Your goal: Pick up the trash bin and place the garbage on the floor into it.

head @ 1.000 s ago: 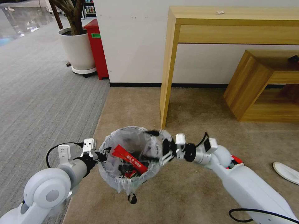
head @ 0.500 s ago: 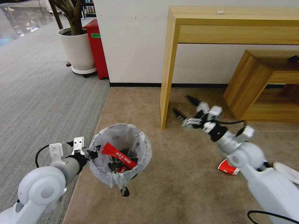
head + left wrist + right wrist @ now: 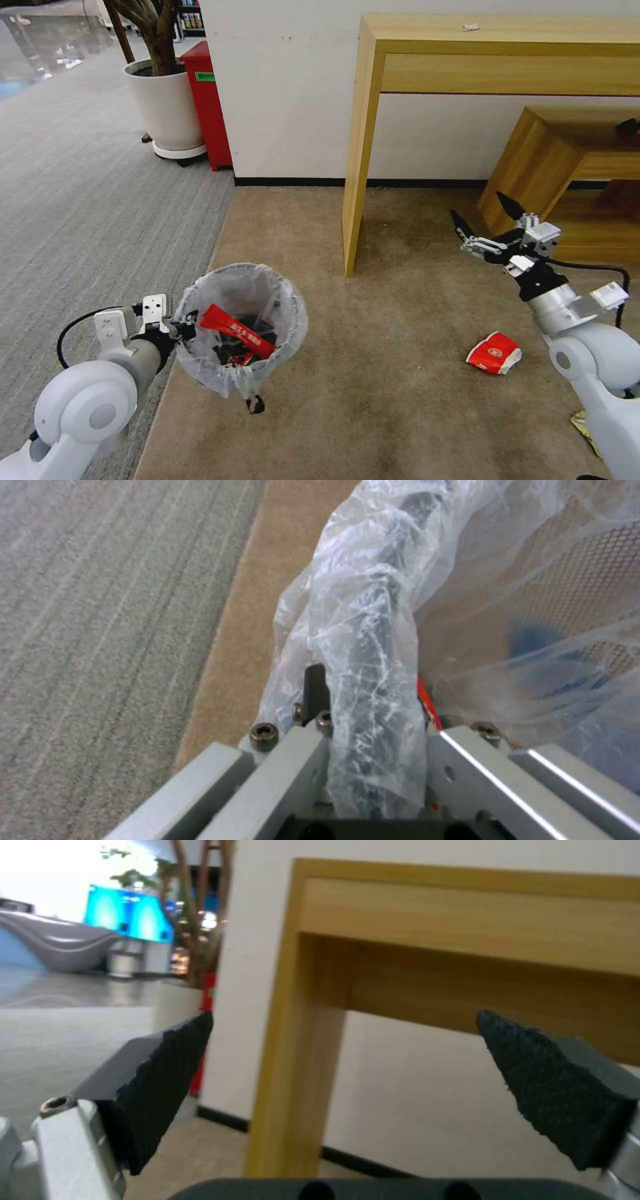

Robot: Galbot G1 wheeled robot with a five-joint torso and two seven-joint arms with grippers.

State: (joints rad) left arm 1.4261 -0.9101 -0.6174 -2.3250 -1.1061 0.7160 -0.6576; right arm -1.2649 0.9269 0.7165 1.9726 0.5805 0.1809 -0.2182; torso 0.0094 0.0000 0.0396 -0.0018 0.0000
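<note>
Carpet (image 3: 400, 373), flat and beige-brown, covers the floor in front of a 2-armed robot. Its left gripper (image 3: 189, 325) is clamped on the left rim of the trash bin (image 3: 240, 320), a small round bin lined with a crinkly translucent bag; in the left wrist view the bagged rim (image 3: 373, 700) runs between the 2 jaws. Inside the bin, just beyond that gripper, lies a red wrapper (image 3: 238, 331) over darker litter. The right gripper (image 3: 485, 219) hangs in the air well to the right of the bin, its 2 black fingers (image 3: 560, 1090) spread wide with nothing between them (they point toward a pale wooden table leg (image 3: 293, 1060)). Below and nearer the robot than this gripper, a crushed red cup (image 3: 494, 353) lies on the carpet, apart from both grippers.
</note>
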